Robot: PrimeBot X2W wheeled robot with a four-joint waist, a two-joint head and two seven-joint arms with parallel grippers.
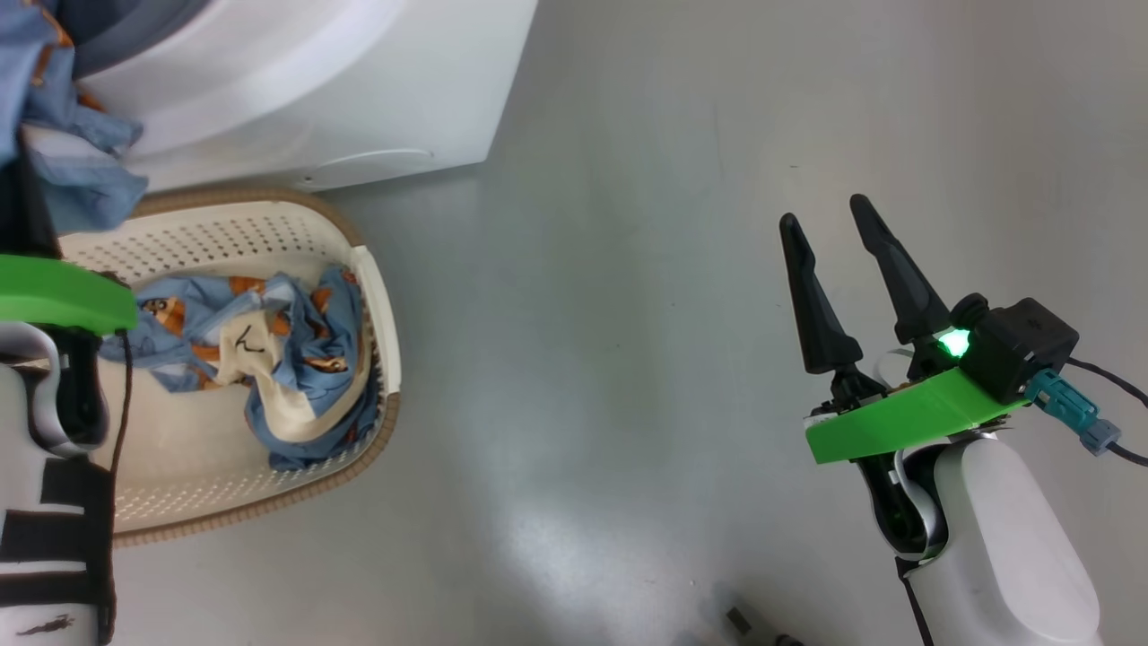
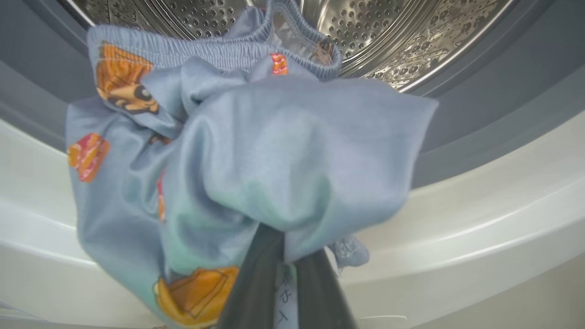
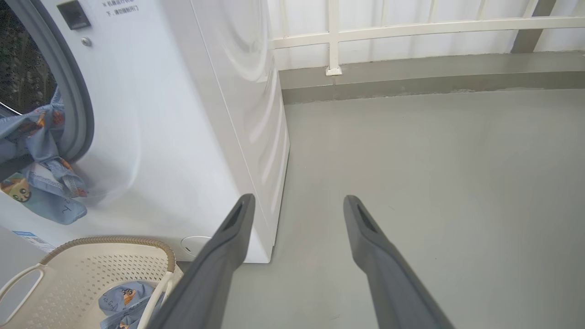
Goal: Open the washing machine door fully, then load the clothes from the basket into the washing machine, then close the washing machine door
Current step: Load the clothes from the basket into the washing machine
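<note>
left pincer (image 2: 279, 256) clamps blue garment (image 2: 274, 151) at drum (image 2: 411, 36) mouth | right pincer (image 1: 824, 211) wide | risk: early release snags it on gasket (image 2: 480, 114)

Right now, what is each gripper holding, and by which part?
Left gripper pinches a light-blue garment by bunched fabric away from its waistband. Right gripper is open, holding nothing.

A laundry corner is showing: a white washing machine (image 3: 173, 137) is standing at ten o'clock on grey floor (image 3: 434, 160), a basket (image 3: 114, 269) holding clothes (image 3: 121, 297) at seven, pale railing (image 3: 411, 28) running at one.
</note>
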